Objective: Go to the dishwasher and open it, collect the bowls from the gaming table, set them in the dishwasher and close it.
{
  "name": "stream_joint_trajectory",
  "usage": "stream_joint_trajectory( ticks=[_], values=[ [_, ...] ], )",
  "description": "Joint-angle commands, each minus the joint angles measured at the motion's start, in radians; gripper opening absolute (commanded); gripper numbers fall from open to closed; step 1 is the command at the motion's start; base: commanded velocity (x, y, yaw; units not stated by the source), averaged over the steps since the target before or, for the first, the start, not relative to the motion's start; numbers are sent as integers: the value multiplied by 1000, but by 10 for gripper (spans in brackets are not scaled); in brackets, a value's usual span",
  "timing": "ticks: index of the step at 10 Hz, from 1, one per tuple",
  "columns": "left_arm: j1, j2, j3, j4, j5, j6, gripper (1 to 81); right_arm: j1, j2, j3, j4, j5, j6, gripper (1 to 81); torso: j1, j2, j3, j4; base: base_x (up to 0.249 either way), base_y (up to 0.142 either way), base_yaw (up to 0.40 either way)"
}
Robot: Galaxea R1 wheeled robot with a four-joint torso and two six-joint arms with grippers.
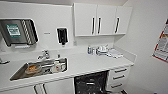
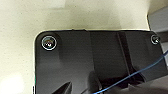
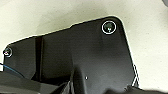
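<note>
The dishwasher (image 1: 91,83) sits under the white counter (image 1: 85,63), right of the sink. Its dark inside with a wire rack is exposed, so the door stands open. The gaming table is out of view. Both wrist views look past the robot's dark plate (image 2: 100,62) (image 3: 82,55) onto a pale floor (image 2: 75,15) (image 3: 50,15); whether either gripper is open or shut cannot be made out there.
A steel sink (image 1: 37,69) holds dishes, with a tap (image 1: 45,53) behind it. White drawers (image 1: 120,77) stand right of the dishwasher, and wall cabinets (image 1: 102,18) hang above. Small items (image 1: 102,50) crowd the counter's back. A poster (image 1: 162,45) hangs on the right wall.
</note>
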Motion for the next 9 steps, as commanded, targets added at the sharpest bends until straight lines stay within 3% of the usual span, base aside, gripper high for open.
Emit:
stream_joint_trajectory(
  ticks=[1,6,8,9],
  values=[
    [-32,2,0,6,51,-1,811,45,-1,1,-6,-41,-1,811,-62,97,56,0,0,0,0],
    [-34,2,0,6,52,-1,811,42,2,0,-5,-41,-2,811,-164,255,179,0,0,0,0],
    [-34,2,0,6,52,-1,811,44,2,0,-5,-41,-2,811,-215,332,148,0,0,0,0],
    [-34,1,0,4,52,-1,811,44,2,1,-5,-41,-2,811,-236,361,155,0,0,0,0]
  ],
)
